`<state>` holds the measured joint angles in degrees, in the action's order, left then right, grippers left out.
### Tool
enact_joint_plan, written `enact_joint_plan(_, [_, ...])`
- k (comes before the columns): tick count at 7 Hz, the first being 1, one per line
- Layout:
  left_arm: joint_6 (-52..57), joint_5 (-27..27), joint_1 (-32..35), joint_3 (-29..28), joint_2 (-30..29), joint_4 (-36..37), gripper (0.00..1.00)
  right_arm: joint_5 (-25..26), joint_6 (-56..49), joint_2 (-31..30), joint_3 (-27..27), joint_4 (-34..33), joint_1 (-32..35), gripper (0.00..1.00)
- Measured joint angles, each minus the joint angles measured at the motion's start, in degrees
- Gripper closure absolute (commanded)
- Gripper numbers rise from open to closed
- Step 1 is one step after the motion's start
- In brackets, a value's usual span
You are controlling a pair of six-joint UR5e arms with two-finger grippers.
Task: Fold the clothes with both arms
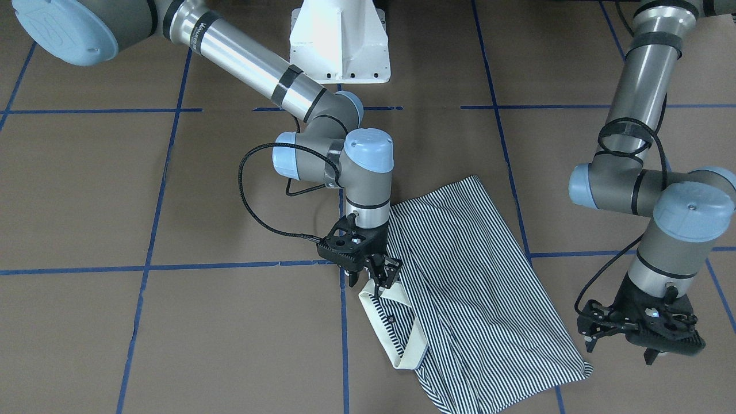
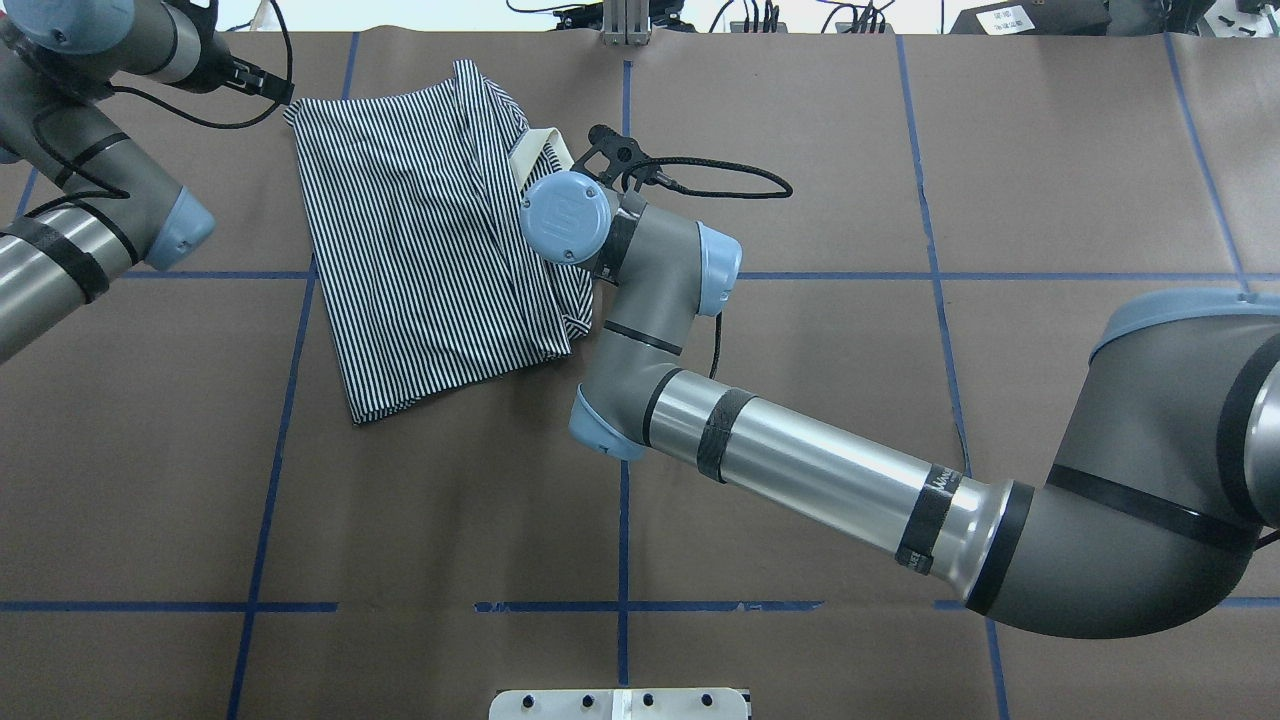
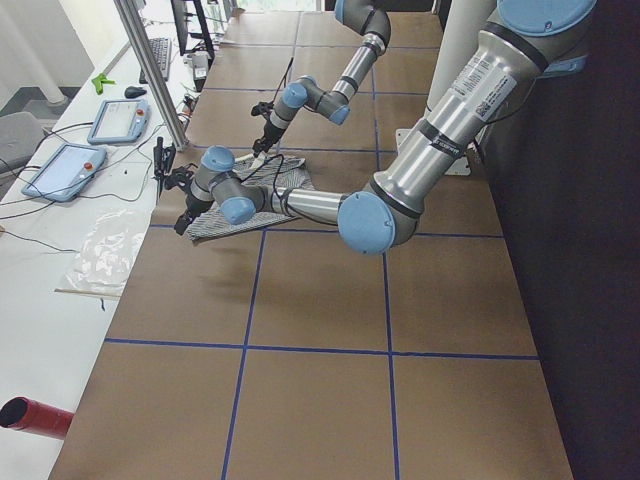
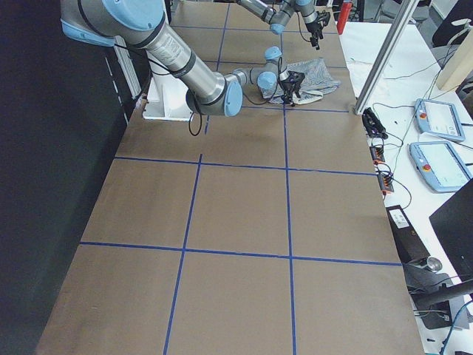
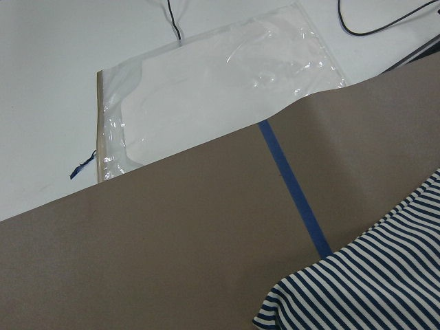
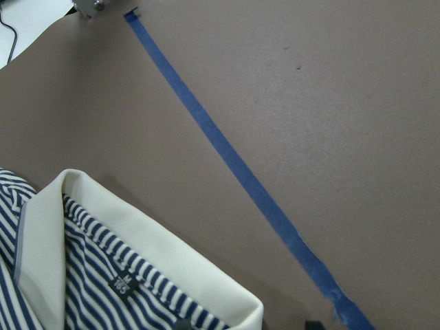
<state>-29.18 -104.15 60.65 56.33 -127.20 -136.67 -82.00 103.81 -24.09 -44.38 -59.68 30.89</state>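
The right arm [image 2: 800, 470] is reaching far forward, its wrist pointing down at a tilt and the right gripper [image 1: 380, 275] hanging low; I cannot tell whether its jaws are pressing together. The left arm [image 1: 638, 103] is bending sharply at the elbow, the left gripper [image 1: 621, 342] hovering tilted with its jaws spread apart.

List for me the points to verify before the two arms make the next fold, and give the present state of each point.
1. Right end effector is at the cream-white collar of the navy-and-white striped polo shirt: ok.
2. Right end effector is closed on the collar: cannot tell.
3. Left end effector is open: ok, its fingers stand apart.
4. Left end effector holds the shirt: not ok; it is beside the shirt's corner, with no fabric between its fingers.
5. Shirt lies wholly on the brown paper table cover: ok.
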Motion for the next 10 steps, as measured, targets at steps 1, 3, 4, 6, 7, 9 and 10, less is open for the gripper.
enact_joint_plan(1, [0.0,0.0,0.0,0.1,0.1,0.0,0.0,-0.1,0.0,0.3,0.0,0.0,0.0,1.0])
enact_joint_plan(3, [-0.1,0.0,0.1,1.1,0.5,-0.1,0.0,-0.8,-0.3,0.5,0.0,0.0,0.1,1.0])
enact_joint_plan(4, [-0.1,0.0,0.1,1.7,0.9,-0.1,0.0,-1.0,-0.7,0.6,0.0,0.0,0.2,1.0])
enact_joint_plan(6, [-0.2,0.0,0.1,2.7,1.2,-0.1,0.0,-2.3,-2.6,-0.8,-2.4,-0.5,1.4,1.0])
enact_joint_plan(7, [-0.2,-0.1,0.0,3.3,1.3,-0.1,0.0,-3.2,-3.4,-5.0,-8.5,-1.8,1.9,1.0])
enact_joint_plan(9, [-0.3,-0.1,0.0,4.0,1.5,-0.1,0.0,-4.9,-4.1,-18.9,-29.2,-8.3,1.6,1.0])
enact_joint_plan(10, [-0.3,-0.1,-0.1,4.2,1.5,-0.1,0.0,-4.2,-4.1,-25.2,-37.3,-9.9,0.4,1.0])
